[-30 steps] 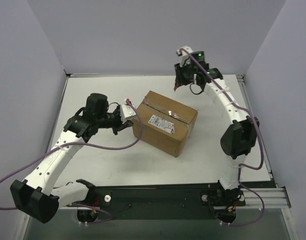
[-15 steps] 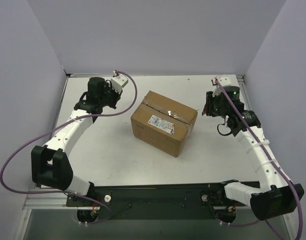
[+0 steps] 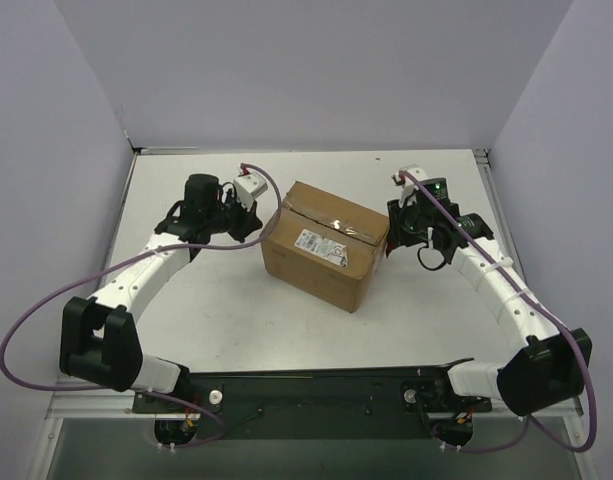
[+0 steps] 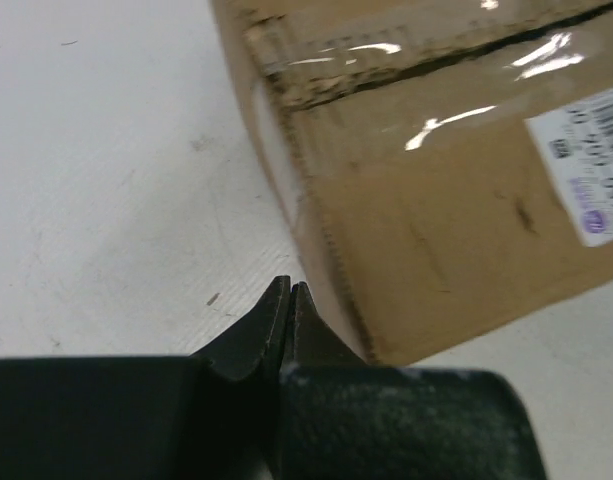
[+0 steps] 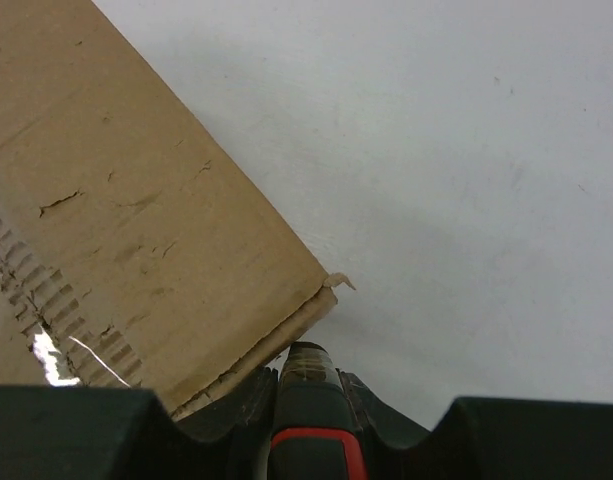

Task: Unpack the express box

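i see one white table (image 3: 216,320) carrying one brown corrugated cardboard box (image 3: 331,245), taped shut, mid-table between my two arms. left gripper (image 4: 289,292) fingers pressed together beside one corner; right gripper (image 5: 306,362) at the opposite corner, fingers i cannot tell.

A matte white tabletop (image 3: 236,320) is enclosed by plain pale lavender wall panels (image 3: 306,70) at nine, twelve and three o'clock.
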Available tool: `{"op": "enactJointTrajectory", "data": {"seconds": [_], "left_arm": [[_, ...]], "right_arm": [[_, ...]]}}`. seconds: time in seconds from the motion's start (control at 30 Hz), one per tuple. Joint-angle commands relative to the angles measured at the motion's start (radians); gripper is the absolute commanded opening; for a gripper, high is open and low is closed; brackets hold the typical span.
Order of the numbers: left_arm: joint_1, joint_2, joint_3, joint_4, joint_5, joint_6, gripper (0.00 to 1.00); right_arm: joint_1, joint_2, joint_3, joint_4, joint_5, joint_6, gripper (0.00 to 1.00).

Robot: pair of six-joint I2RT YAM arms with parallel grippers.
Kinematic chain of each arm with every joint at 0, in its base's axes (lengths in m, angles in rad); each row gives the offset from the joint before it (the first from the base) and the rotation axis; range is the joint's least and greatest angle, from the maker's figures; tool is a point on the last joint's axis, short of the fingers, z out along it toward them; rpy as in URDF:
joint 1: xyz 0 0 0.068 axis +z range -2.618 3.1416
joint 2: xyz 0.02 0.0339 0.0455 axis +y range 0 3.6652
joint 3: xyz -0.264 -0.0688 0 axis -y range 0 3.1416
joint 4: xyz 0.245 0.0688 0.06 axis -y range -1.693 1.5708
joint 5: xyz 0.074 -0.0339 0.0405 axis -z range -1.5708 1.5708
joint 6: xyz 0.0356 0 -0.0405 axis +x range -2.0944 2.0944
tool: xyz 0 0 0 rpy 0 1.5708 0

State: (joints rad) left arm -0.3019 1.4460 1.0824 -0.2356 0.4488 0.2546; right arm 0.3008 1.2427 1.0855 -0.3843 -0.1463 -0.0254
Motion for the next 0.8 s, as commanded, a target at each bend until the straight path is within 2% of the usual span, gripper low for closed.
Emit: {"op": "enactJointTrajectory", "data": {"seconds": [0.0,0.17,0.33,0.43,0.47,0.5,0.53,0.67,0.7,0.77], "left_arm": [[-0.020,-0.151,-0.068,-0.011,0.142,-0.017,0.00],[-0.029,-0.252,-0.148,-0.117,0.202,0.072,0.00],[-0.028,-0.331,-0.203,-0.226,0.167,0.155,0.00],[-0.020,-0.366,-0.153,-0.353,0.093,0.257,0.12],[-0.017,-0.378,-0.132,-0.382,0.062,0.273,0.20],[-0.016,-0.400,-0.110,-0.436,0.050,0.299,0.36],[-0.016,-0.409,-0.046,-0.459,0.047,0.310,0.41],[-0.037,-0.432,0.129,-0.424,0.080,0.215,0.53],[-0.089,-0.421,0.160,-0.407,0.090,0.201,0.58],[-0.163,-0.351,0.235,-0.383,0.062,0.195,0.60]], "right_arm": [[0.041,0.113,0.128,0.084,0.002,-0.039,0.00],[0.073,0.282,0.282,0.107,0.010,-0.045,0.00],[0.049,0.392,0.373,0.121,0.030,-0.012,0.00],[-0.008,0.396,0.430,0.098,0.025,0.013,0.00],[-0.041,0.387,0.436,0.096,0.024,0.016,0.00],[-0.058,0.373,0.439,0.096,0.016,0.021,0.00],[-0.075,0.341,0.439,0.091,0.008,0.025,0.00],[-0.166,0.244,0.430,0.075,-0.070,0.105,0.00],[-0.201,0.227,0.433,0.070,-0.129,0.122,0.00],[-0.215,0.170,0.432,0.067,-0.141,0.172,0.00]]}}
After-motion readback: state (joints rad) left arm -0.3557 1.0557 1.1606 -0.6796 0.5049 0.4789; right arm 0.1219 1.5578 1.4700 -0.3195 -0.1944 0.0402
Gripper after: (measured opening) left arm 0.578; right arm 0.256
